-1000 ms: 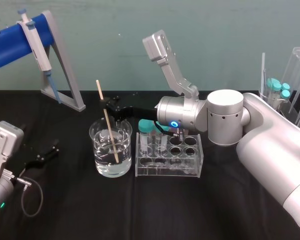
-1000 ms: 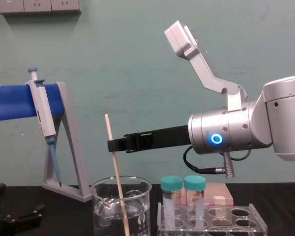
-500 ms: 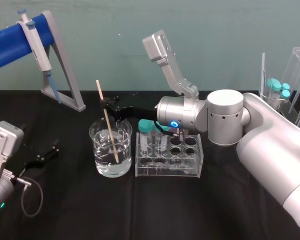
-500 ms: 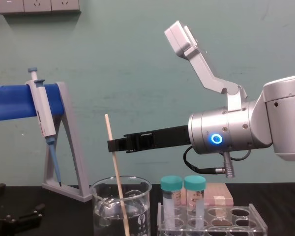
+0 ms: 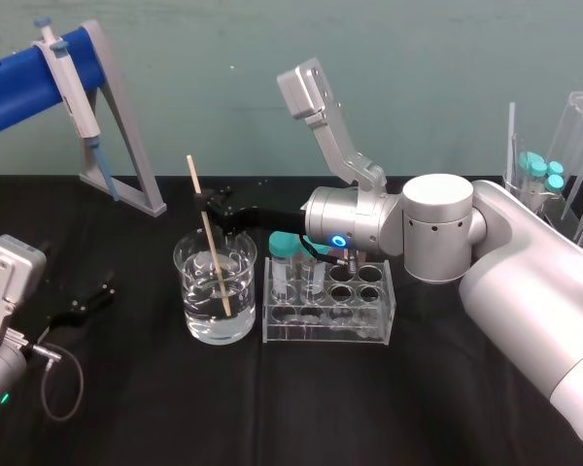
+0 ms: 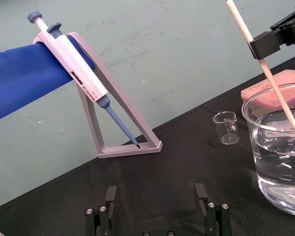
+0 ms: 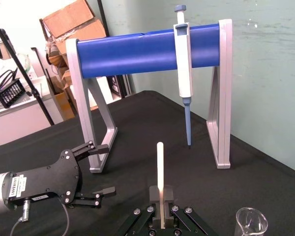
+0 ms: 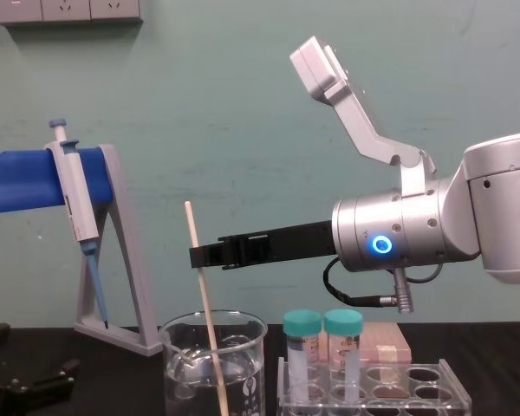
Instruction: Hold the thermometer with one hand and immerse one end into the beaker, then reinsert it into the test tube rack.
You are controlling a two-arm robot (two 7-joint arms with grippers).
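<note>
My right gripper (image 5: 206, 201) reaches in from the right, level above the beaker (image 5: 215, 291), and is shut on the thermometer (image 5: 212, 252). This thin tan rod leans slightly, its lower end dipped in the water inside the clear glass beaker (image 8: 213, 364). In the chest view the gripper (image 8: 198, 257) pinches the rod (image 8: 206, 312) about a third of the way down from its top. The clear test tube rack (image 5: 328, 309) stands just right of the beaker. My left gripper (image 5: 92, 296) is held open above the black table at the left, apart from everything.
A grey stand with a blue bar (image 5: 19, 83) holds a pipette (image 5: 73, 92) at the back left. Two teal-capped vials (image 8: 322, 347) sit in the rack. A tiny glass beaker (image 6: 226, 127) and a pink box (image 6: 275, 88) lie behind the big beaker. More tubes (image 5: 544, 175) stand far right.
</note>
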